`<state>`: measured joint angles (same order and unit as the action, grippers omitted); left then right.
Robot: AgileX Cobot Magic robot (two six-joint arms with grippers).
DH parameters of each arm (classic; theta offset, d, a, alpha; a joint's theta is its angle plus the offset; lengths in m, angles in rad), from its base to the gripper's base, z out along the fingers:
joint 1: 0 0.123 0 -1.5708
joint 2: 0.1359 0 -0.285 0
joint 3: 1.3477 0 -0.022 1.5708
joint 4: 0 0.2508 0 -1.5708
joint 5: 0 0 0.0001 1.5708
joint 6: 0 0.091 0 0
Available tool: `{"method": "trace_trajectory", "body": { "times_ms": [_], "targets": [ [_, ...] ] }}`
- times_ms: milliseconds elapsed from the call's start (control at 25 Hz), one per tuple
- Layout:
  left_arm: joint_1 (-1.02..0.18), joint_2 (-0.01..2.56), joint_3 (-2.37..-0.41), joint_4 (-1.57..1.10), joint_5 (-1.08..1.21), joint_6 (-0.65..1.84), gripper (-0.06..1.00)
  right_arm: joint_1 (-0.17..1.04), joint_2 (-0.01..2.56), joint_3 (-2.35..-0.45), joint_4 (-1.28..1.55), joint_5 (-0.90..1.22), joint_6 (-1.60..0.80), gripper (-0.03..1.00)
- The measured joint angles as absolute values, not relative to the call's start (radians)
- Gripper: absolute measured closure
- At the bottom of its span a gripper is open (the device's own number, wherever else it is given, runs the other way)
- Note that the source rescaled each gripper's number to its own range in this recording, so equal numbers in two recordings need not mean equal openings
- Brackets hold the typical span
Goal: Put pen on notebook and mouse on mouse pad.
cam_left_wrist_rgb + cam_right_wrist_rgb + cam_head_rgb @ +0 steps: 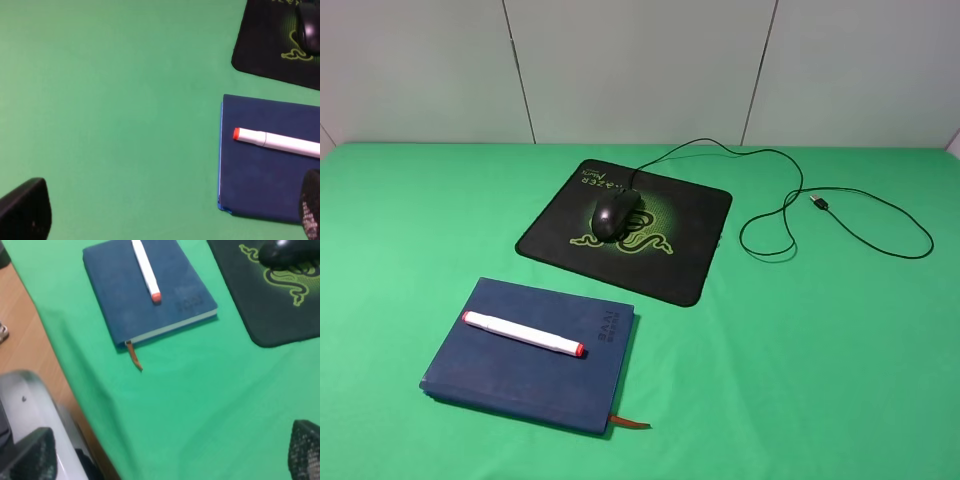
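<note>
The thick white marker pen with red-orange tips (524, 334) lies across the dark-blue hardcover notebook (510, 385); the glossy black mouse (616, 213) sits on the black green-emblem mouse pad (690, 215). Only the high view shows its cable (790, 200). Both grippers' fingers (25, 212) (305, 450) are spread wide, empty.

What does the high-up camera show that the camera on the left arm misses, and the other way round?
Only the high view shows the mouse's cable looping across the green cloth to its plug, the notebook's ribbon bookmark, and the whole mouse pad. Only the left wrist view shows the left gripper's dark fingertips, spread wide apart. Both show the pen lying on the notebook and the mouse sitting on the pad.
</note>
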<state>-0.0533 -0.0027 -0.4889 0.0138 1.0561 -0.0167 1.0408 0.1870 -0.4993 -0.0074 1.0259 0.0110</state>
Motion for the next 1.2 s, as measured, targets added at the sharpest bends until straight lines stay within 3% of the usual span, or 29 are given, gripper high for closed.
{"method": "trace_trajectory", "body": {
  "times_ms": [240,920,1200],
  "targets": [
    [-0.053,-0.003,-0.489,0.014,1.056,-0.017,-0.05,0.89,0.098,-0.499,0.0,1.026,0.011,-0.03],
    [-0.053,-0.003,-0.489,0.014,1.056,-0.017,-0.05,0.13,-0.003,-0.499,0.0,1.026,0.011,-0.03],
    [-0.053,-0.003,-0.489,0.014,1.056,-0.017,-0.05,-0.074,-0.003,-0.499,0.0,1.026,0.011,-0.03]
  ]
}}
